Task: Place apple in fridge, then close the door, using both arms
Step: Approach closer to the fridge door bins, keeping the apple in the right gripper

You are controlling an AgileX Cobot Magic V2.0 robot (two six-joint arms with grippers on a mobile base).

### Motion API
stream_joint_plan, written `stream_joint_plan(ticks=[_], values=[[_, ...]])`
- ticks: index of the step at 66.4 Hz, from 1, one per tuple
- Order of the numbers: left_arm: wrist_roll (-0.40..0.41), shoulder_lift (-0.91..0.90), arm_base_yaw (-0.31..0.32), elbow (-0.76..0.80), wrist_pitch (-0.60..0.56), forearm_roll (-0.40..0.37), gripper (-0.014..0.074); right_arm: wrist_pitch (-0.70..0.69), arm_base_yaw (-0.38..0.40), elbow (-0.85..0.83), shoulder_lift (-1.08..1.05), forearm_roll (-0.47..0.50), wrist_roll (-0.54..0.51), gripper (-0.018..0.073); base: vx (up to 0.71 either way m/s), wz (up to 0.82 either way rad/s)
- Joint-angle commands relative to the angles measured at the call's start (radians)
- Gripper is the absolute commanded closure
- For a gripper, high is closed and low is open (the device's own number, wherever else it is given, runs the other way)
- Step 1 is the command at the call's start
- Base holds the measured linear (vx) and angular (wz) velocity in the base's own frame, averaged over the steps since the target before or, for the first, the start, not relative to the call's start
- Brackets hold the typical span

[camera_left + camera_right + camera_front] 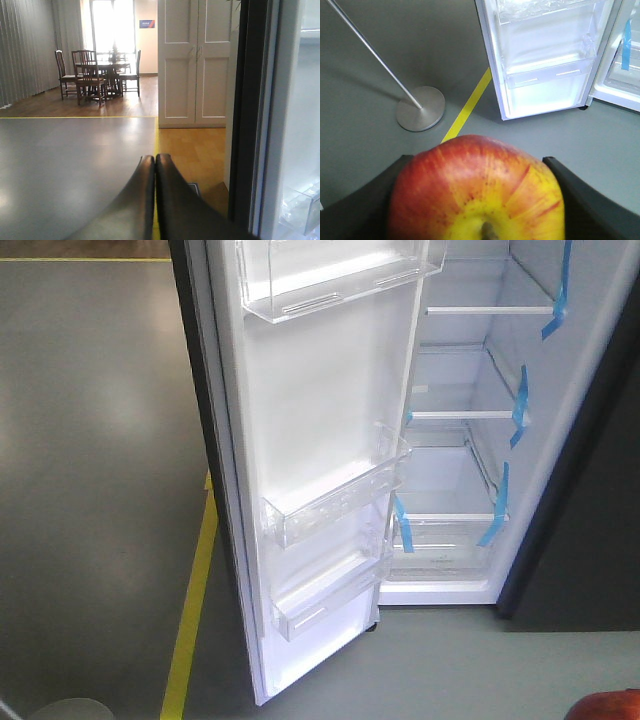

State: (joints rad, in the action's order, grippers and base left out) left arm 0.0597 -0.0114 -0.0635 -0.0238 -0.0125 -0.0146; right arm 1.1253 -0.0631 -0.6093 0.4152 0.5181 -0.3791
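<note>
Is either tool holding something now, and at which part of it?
The right tool holds the small round red apple with a yellow patch by its two opposite sides. The left tool is shut and empty.

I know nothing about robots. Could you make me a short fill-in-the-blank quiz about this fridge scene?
1. The apple in the right gripper is red and ____.
2. The fridge door stands ____.
3. The left gripper, fingers pressed together, holds ____.
4. The tape strips on the fridge shelves are ____.
Missing words: yellow; open; nothing; blue.
</note>
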Motion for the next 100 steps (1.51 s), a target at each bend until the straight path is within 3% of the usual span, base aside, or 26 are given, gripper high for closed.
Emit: stream_joint_plan(ticks=[1, 100], values=[[0.009, -0.015, 0.003, 0.016, -0.077, -0.001, 0.0603, -0.055, 0.003, -0.026, 0.008, 0.038, -0.008, 0.0462, 0.05, -0.02], [0.009, -0.015, 0.003, 0.016, -0.077, -0.001, 0.0603, -0.056, 0.003, -0.026, 0.008, 0.038, -0.008, 0.0462, 0.04, 0.0]])
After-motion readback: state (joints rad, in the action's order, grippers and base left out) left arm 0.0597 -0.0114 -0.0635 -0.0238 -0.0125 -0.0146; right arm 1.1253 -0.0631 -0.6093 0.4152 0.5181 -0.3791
